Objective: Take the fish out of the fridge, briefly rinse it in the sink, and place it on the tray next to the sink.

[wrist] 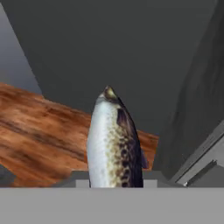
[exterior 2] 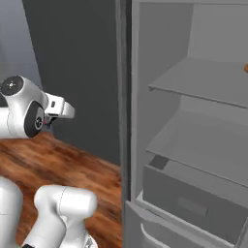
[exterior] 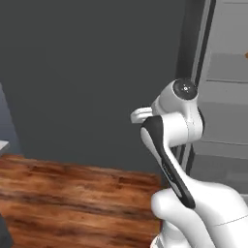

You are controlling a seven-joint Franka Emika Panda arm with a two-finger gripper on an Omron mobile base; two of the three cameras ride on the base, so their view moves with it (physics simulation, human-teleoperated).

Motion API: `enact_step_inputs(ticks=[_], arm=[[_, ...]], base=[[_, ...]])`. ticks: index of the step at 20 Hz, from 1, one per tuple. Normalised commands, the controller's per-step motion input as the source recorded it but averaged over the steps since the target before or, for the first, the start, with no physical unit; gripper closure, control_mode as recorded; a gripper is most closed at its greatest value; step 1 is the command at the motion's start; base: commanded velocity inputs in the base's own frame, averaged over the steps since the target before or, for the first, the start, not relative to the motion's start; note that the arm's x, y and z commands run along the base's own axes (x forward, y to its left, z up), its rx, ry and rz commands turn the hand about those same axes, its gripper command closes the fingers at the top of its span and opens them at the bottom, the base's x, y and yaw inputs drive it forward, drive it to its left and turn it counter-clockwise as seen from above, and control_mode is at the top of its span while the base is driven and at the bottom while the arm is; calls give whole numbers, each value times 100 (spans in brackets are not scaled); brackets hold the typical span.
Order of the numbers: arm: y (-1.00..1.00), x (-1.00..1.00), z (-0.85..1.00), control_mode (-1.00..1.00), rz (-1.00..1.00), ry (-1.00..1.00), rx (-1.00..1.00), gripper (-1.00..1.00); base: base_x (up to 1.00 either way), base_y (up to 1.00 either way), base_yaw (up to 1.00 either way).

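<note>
Between the gripper's finger tips, at the bottom of the hand view, the fish (wrist: pixel 114 140) stands out lengthwise, nose pointing away from the hand, silvery belly on one side and dark speckled back on the other. The gripper (wrist: pixel 114 181) looks clenched on its tail end, though the tips themselves are mostly hidden behind the body. It is out of the fridge (exterior 2: pixel 193 145), carried in the air over the wooden floor (exterior: pixel 72 193) in front of a dark grey wall (exterior: pixel 87 72).

The main risk, as I judge it, is the grip: the fish is held near one end, so most of its length hangs free, and a fast swing or sharp wrist turn could lever it loose or let it pivot between the pads. A slim, smooth body gives little to bite on.

The second risk is the open fridge. Its door edge (exterior 2: pixel 127 97) and frame stand just beside the arm's elbow in the left base view, so turning toward that side could clip them. Room opens the other way, over the floor and along the wall. A small orange-brown lump (exterior 2: pixel 246 69) lies at the far edge of an upper shelf (exterior 2: pixel 193 82), well apart from the hand. Neither sink nor tray is visible from here, so I expect the base must drive before rinsing.
</note>
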Motion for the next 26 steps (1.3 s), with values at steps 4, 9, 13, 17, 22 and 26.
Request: enact_step_inputs(ticks=[4,9,13,17,22,26], arm=[[0,0,0,100,0,0,0,100],[0,0,0,100,0,0,0,100],[0,0,0,100,0,0,0,100],[0,0,0,100,0,0,0,100],[0,0,0,100,0,0,0,100],[0,0,0,100,0,0,0,100]], base=[[-1,67,82],[0,48,87],[0,39,85],[0,32,83],[37,12,69],[45,-61,12]])
